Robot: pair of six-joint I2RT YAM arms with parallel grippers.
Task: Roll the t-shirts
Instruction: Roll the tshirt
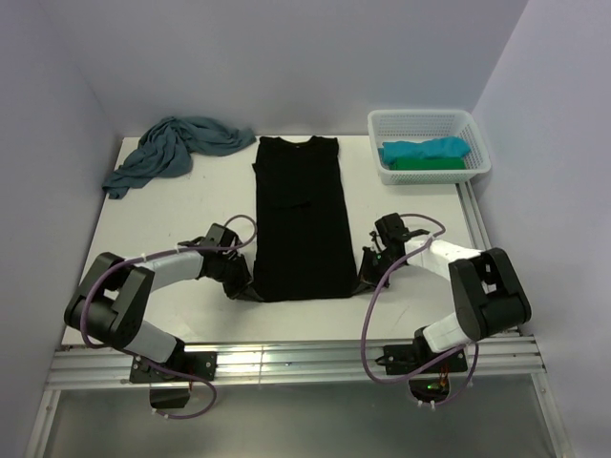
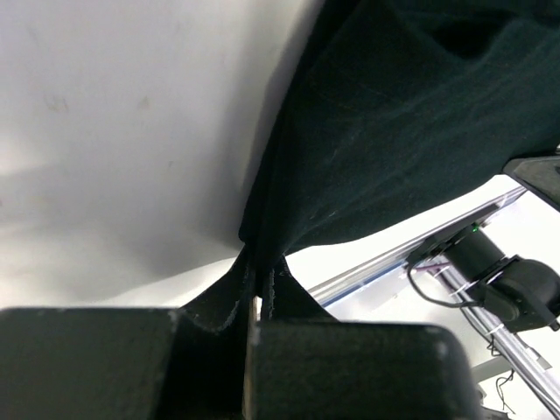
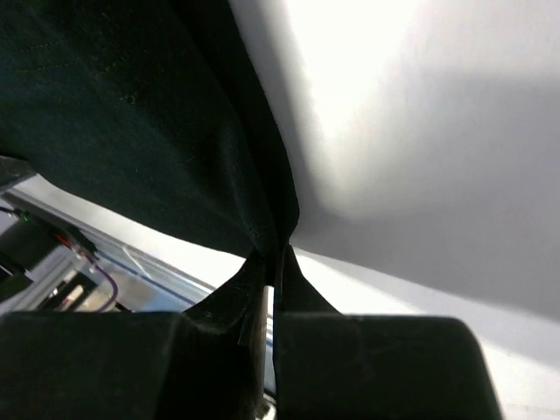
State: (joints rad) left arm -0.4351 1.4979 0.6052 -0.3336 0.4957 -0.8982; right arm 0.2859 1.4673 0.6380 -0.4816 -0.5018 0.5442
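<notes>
Near the front edge of the table [image 1: 172, 215], both jaws are clenched on the hem corners of the black t-shirt [image 1: 298, 215]; it looks like light, limp cloth, so I'd roll both sides evenly.

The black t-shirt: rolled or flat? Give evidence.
Flat, not rolled: the black t-shirt lies as a long strip on the table, its near corners pinched by the left gripper and right gripper.

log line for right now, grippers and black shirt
left gripper: shut on black t-shirt, near left corner | right gripper: shut on near right corner | shirt: flat, unrolled
</notes>
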